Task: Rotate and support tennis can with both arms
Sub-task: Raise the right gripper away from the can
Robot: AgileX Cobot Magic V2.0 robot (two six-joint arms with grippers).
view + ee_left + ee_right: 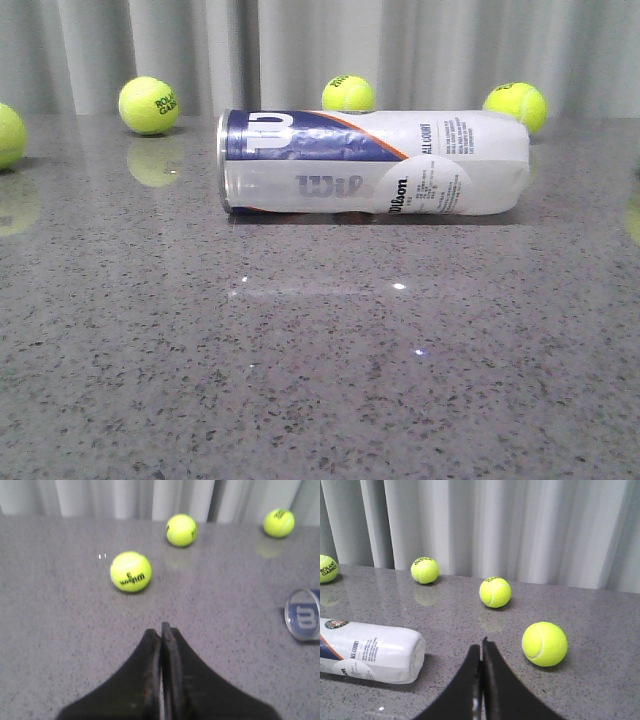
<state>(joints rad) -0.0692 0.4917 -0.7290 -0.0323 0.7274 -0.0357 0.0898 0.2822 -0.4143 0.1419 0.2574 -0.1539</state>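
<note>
Both tools (161, 630) (481, 645) closed, apart from tennis can (372, 162) lying sideways.

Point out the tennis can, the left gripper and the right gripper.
Clear plastic tennis can with white-and-navy Wilson label (372, 163): front view, mid-body on the label.
Black wedge-fingered left gripper (161, 627): left wrist view, closed fingertips.
Black wedge-fingered right gripper (481, 642): right wrist view, closed fingertips.

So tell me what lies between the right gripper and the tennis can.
Only bare table: in the right wrist view nothing sits between the right gripper and the tennis can.
</note>
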